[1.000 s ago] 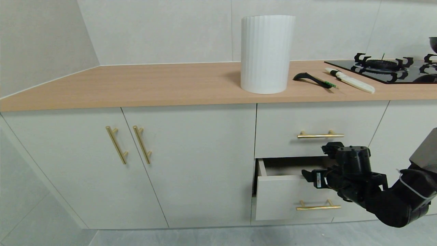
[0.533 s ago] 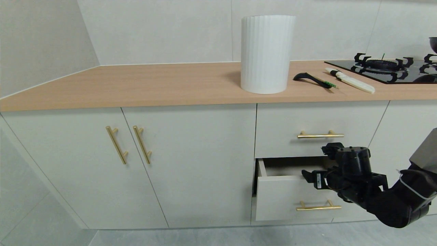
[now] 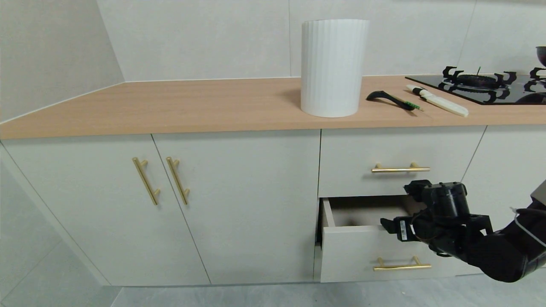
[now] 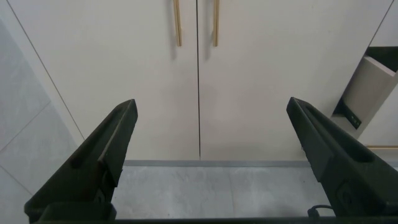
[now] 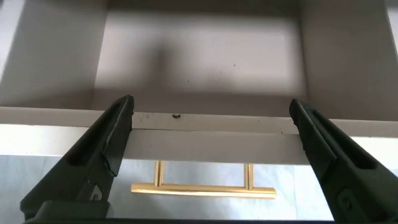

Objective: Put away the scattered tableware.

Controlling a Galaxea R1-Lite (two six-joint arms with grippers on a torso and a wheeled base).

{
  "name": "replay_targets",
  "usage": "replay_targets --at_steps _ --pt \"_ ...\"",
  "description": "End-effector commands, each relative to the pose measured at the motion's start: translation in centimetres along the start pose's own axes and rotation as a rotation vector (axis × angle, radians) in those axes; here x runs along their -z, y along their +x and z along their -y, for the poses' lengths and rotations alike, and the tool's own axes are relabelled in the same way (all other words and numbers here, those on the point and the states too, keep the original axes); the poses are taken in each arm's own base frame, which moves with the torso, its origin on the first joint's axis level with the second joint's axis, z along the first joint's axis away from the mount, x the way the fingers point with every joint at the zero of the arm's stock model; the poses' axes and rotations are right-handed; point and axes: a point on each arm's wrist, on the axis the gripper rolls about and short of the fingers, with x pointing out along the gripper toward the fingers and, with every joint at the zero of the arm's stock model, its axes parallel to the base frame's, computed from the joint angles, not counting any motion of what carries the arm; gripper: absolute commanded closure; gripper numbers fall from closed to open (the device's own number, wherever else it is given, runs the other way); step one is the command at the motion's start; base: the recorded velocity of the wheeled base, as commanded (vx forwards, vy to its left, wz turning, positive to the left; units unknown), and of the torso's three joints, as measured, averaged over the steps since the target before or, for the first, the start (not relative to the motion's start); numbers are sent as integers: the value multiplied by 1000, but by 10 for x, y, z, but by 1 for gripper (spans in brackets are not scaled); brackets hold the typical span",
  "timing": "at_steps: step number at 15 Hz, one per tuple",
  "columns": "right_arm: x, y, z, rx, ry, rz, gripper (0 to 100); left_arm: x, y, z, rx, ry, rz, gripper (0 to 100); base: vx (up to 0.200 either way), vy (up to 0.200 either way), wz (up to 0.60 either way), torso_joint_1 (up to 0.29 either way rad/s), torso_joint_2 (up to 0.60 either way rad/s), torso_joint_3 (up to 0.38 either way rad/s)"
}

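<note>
Wooden countertop (image 3: 192,106): black utensil (image 3: 390,99), white knife (image 3: 439,103) seen at 3 o'clock of cylinder (image 3: 332,68) | lower drawer (image 3: 362,251) open, right gripper (image 5: 211,107) held wide at its front | left gripper (image 4: 211,107) wide, empty.

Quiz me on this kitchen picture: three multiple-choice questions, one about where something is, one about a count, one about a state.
1. Where do the black utensil and the white knife lie?
A. In a drawer
B. On the countertop, between the white canister and the stove
C. On the floor

2. How many gold handles show in the head view?
A. Two
B. Six
C. Four

3. What state is the lower drawer in?
A. Partly open
B. Shut
C. Taken out

Answers: 1 B, both lie on the wood just beside the canister. 2 C, two upright ones and two level ones. 3 A, its front stands forward with its inside showing, and the open right tool is at its top edge.
</note>
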Motion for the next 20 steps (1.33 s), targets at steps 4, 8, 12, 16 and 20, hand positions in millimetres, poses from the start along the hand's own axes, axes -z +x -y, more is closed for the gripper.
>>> replay_targets --at_steps 4,8,12,16,20 --pt "-11 -28 3 -47 -16 -49 0 0 0 0 -1 0 -2 0 0 0 0 0 0 0" --pt "-6 -40 4 -56 -86 -129 0 0 0 0 -1 -2 -2 0 0 0 0 0 0 0" --pt "-3 -53 4 -66 -153 -196 0 0 0 0 -1 0 -2 0 0 0 0 0 0 0" --pt "4 -67 3 -81 -231 -288 0 0 0 0 -1 0 -2 0 0 0 0 0 0 0" --pt "5 -85 -2 -105 -286 -349 0 0 0 0 -1 0 -2 0 0 0 0 0 0 0"
